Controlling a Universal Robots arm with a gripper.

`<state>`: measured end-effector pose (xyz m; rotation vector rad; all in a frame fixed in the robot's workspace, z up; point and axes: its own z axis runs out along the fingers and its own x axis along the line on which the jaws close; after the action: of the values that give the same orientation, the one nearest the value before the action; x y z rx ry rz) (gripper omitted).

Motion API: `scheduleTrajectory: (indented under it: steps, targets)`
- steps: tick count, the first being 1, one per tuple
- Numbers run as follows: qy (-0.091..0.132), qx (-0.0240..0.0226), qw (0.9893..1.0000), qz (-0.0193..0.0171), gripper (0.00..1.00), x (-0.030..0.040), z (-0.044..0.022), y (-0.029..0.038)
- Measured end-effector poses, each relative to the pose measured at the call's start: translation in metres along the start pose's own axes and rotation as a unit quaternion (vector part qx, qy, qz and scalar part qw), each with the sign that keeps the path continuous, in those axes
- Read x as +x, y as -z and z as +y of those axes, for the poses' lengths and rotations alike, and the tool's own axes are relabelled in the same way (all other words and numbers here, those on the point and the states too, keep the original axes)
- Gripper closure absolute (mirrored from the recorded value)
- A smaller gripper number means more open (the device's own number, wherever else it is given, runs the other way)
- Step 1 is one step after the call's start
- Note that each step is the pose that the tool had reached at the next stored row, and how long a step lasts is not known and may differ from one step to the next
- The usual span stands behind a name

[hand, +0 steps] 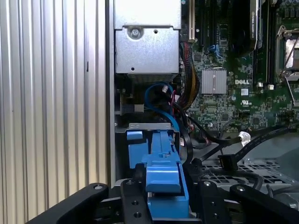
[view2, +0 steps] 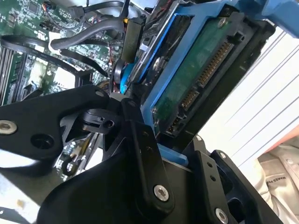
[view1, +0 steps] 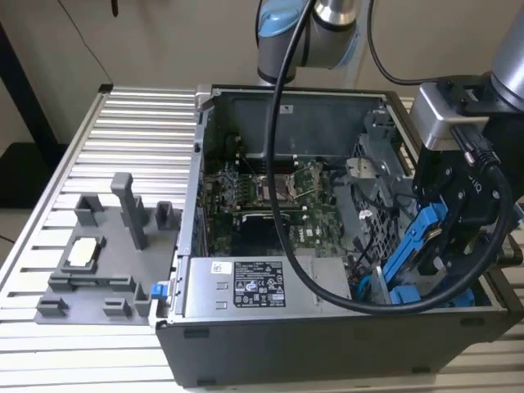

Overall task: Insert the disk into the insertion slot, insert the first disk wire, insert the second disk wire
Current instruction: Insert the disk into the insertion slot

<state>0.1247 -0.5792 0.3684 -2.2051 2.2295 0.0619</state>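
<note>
The gripper [hand: 163, 198] is part open around the disk [view2: 196, 74], which leans tilted — long axis slanting down toward the insertion slot [view1: 407, 295] just below.

The tool [hand: 169, 203] has the disk's blue frame between part-open black fingers. Near it are a grey metal box [hand: 147, 42], a green motherboard [hand: 233, 98] and the ribbed tabletop [hand: 51, 93].
</note>
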Motion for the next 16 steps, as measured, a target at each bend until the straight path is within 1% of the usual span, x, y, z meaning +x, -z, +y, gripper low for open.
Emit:
scheduleTrajectory:
  steps: [1,2,4,5,8,9,12,14,16]
  targets:
    - [0.0,0.0,1.0,-0.0001,0.54,0.0,-0.0001,0.0]
    - [0.0,0.0,1.0,-0.0017,0.54,0.0001,-0.0001,-0.0001]
    - [0.0,-0.0001,1.0,-0.009,0.54,0.0,0.0,0.0]
    - [0.0,-0.0001,1.0,-0.0096,0.54,0.0,0.0,0.0001]
    - [0.0,-0.0001,1.0,-0.0096,0.55,0.0,0.0,0.0001]
    - [0.0,-0.0002,1.0,-0.0096,0.63,0.0,0.0,0.0001]
    - [0.0,-0.0001,1.0,-0.0098,0.63,0.0,0.0,0.0001]
    - [0.0,-0.0001,1.0,-0.009,0.63,0.0,0.0003,0.0028]
    - [0.0,-0.0002,1.0,-0.0087,0.63,-0.0002,0.0006,0.0078]
